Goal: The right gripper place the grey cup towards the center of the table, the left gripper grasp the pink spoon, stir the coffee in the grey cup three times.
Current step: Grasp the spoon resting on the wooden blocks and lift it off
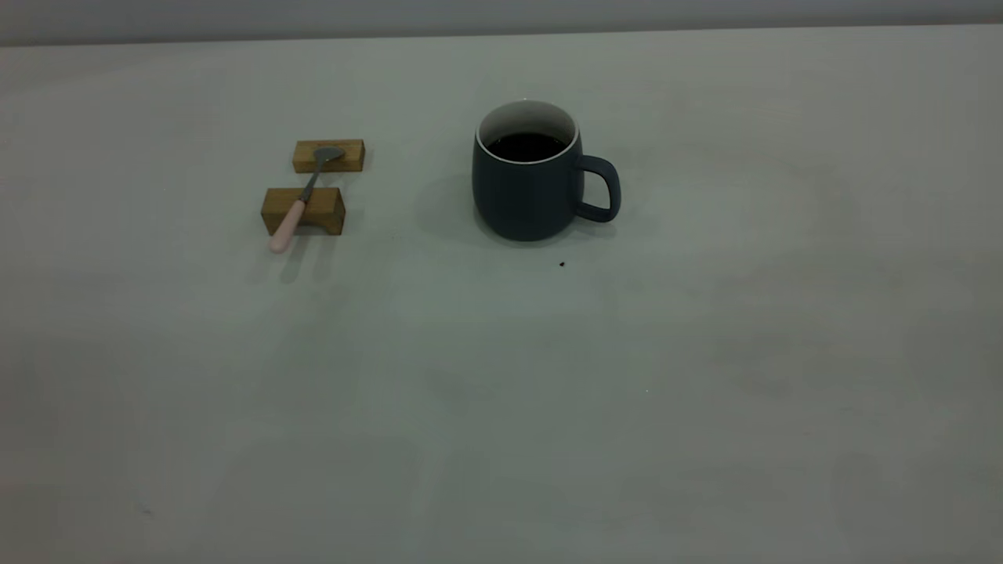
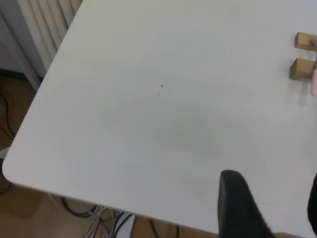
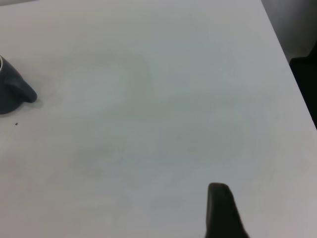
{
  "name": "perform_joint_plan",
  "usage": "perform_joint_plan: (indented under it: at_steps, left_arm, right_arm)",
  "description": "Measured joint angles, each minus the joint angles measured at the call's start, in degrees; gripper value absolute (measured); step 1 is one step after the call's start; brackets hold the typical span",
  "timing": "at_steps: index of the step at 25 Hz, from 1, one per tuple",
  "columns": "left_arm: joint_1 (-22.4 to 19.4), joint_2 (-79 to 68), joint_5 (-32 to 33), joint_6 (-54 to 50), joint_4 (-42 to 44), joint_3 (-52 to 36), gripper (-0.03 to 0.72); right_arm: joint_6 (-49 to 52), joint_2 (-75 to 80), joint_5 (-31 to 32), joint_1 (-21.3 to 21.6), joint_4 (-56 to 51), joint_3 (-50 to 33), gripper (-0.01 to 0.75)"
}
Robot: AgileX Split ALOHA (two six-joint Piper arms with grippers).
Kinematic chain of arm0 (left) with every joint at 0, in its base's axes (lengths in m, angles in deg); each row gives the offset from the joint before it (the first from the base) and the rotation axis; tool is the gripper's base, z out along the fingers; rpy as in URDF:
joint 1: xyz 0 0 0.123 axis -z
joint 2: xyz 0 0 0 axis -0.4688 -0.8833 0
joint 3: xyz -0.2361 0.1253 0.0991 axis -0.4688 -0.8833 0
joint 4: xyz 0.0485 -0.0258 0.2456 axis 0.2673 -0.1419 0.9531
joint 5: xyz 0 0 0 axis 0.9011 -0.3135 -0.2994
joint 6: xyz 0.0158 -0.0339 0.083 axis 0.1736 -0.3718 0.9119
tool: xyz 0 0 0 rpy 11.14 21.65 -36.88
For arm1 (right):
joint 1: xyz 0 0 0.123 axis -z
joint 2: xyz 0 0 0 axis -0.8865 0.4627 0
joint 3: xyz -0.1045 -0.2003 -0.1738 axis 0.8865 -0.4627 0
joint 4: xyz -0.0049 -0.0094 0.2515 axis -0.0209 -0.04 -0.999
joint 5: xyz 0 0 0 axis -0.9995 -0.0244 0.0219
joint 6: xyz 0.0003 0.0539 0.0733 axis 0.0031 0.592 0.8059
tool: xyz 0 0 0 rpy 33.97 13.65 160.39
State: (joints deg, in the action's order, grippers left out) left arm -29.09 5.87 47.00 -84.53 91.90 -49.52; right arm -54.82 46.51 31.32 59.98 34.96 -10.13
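The grey cup (image 1: 533, 180) stands upright near the middle of the table (image 1: 501, 392), its handle (image 1: 602, 188) pointing right and dark coffee (image 1: 526, 146) inside. Its handle side shows in the right wrist view (image 3: 12, 94). The pink spoon (image 1: 298, 205) lies across two wooden blocks to the cup's left, handle toward the front. Its pink end (image 2: 314, 82) just shows in the left wrist view. Neither gripper appears in the exterior view. The left gripper (image 2: 275, 198) hangs open over the table's corner, far from the spoon. The right gripper (image 3: 221, 213) is over bare table, well away from the cup.
The two wooden blocks (image 1: 304, 210) (image 1: 329, 156) hold the spoon off the table. A small dark speck (image 1: 562, 264) lies in front of the cup. The table's edge (image 2: 29, 124) drops to a floor with cables; another edge (image 3: 292, 64) runs beside the right arm.
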Motion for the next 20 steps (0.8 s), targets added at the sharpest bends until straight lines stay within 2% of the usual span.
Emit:
perform_joint_plan:
  at_steps: [8,13,16,20]
  left_arm:
    - [0.0,-34.2,-10.7,3.8,-3.5,5.4,0.551]
    - [0.4,-58.0,-18.6,5.9,-8.8,11.1,0.558]
    - [2.5,-71.3,-22.3,6.7,-10.3,16.0,0.558]
    - [6.5,-88.1,-23.5,6.7,-10.3,25.0,0.558]
  right_arm:
    - [0.0,0.0,0.0,0.0,0.0,0.0,0.464]
    - [0.0,0.0,0.0,0.0,0.0,0.0,0.449]
    - [0.0,0.0,0.0,0.0,0.0,0.0,0.438]
    - [0.0,0.0,0.0,0.0,0.0,0.0,0.425]
